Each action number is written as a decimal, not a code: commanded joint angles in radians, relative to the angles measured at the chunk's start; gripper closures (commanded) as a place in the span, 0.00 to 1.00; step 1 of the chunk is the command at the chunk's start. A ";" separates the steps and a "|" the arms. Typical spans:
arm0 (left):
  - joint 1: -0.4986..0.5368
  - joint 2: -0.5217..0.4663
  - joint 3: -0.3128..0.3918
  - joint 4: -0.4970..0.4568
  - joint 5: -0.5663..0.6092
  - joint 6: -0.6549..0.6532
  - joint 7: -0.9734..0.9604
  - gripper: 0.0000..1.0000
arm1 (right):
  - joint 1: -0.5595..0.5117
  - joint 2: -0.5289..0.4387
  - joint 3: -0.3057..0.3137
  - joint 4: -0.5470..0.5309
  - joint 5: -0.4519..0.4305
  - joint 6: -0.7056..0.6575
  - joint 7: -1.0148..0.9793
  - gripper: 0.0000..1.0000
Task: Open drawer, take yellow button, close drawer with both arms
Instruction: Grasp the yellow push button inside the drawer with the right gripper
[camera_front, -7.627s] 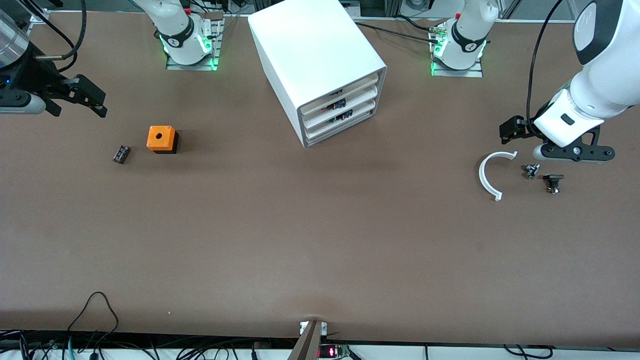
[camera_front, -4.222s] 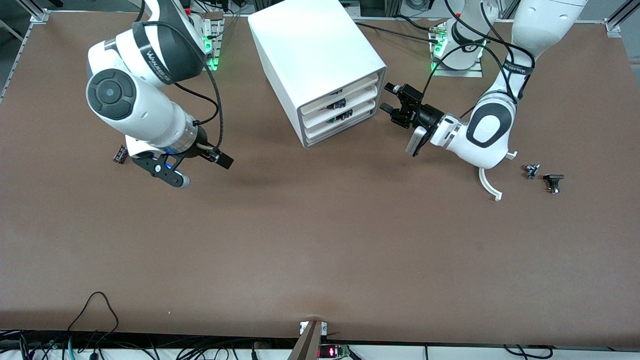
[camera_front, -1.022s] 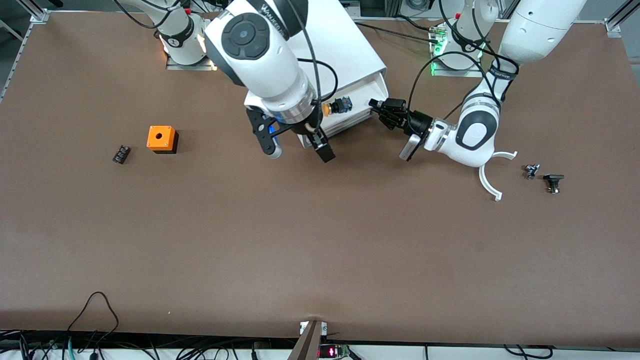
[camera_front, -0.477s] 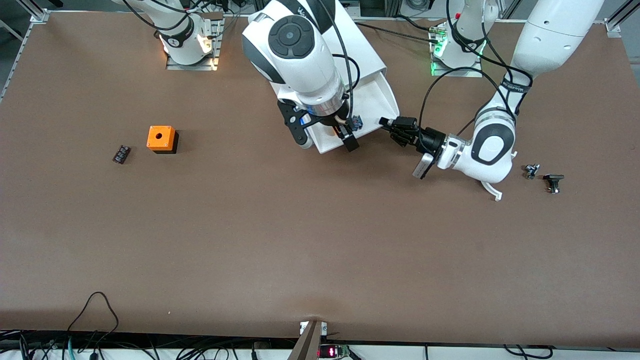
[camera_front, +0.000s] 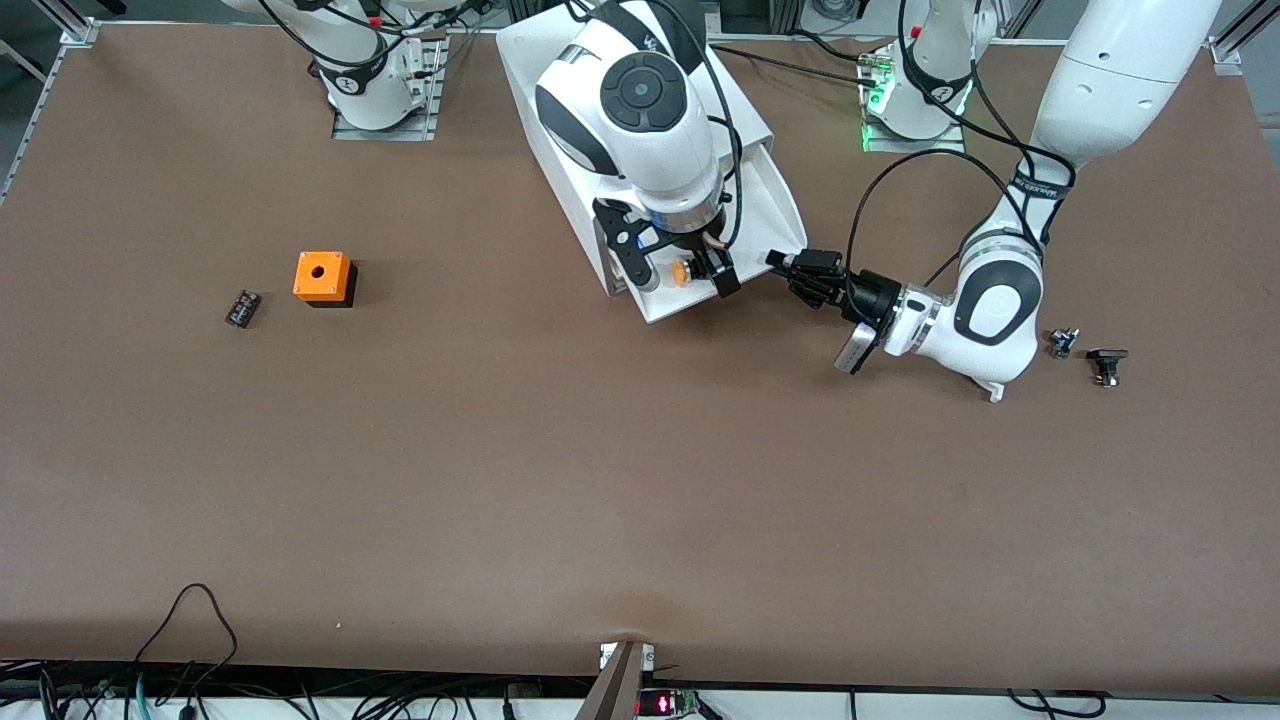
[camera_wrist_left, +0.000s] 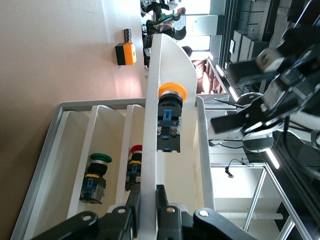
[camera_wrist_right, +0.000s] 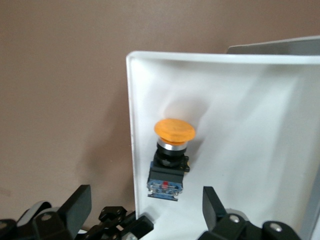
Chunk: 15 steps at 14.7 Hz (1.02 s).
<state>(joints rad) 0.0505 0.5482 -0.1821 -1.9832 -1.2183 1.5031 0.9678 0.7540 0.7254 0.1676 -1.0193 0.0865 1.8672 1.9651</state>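
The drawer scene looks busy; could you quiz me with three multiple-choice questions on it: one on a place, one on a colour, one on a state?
1. Where is the button?
A. on the table
B. in the pulled-out drawer
C. on the cabinet

2. What colour is its cap?
A. orange-yellow
B. green
C. white

3. How do the grippers stand?
A. both open
B. both shut
C. left gripper shut on the drawer's front edge, right gripper open over the button

Answers:
1 B, it lies on the white tray floor.
2 A, both wrist views show it.
3 C, the left pinches the rim; the right's fingers are spread wide.
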 joint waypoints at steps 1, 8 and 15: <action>0.008 0.029 0.001 0.057 0.017 0.019 -0.044 1.00 | 0.042 0.028 -0.013 0.031 -0.028 -0.010 0.037 0.02; 0.009 0.027 0.001 0.060 0.017 0.019 -0.093 0.47 | 0.062 0.046 -0.011 -0.001 -0.083 -0.017 0.035 0.04; 0.011 0.026 0.001 0.058 0.019 0.017 -0.096 0.47 | 0.064 0.046 -0.013 -0.008 -0.090 -0.016 0.026 0.87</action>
<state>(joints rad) 0.0538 0.5615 -0.1748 -1.9480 -1.2170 1.5255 0.8849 0.8099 0.7766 0.1649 -1.0277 0.0091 1.8591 1.9841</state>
